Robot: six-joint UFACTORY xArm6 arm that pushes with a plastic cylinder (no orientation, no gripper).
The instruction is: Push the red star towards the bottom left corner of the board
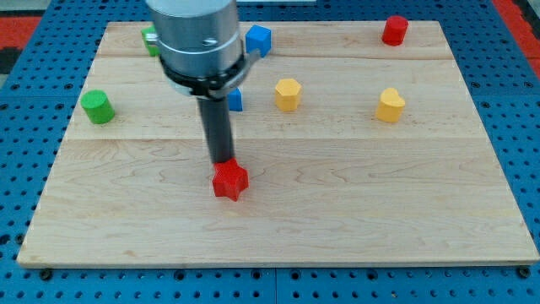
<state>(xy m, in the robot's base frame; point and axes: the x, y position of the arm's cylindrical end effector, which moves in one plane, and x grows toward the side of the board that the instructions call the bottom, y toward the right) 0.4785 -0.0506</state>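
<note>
A green cylindrical block (97,107) was seen at the wooden counter's (354,211) nine o'clock edge. Near centre, the red star-shaped block (229,181) lay touching my tip (223,162), which was set at the star's twelve o'clock. No pincer was fitted, only the rod. The target corner lay toward eight o'clock, so a shift toward two o'clock was judged necessary.
</note>
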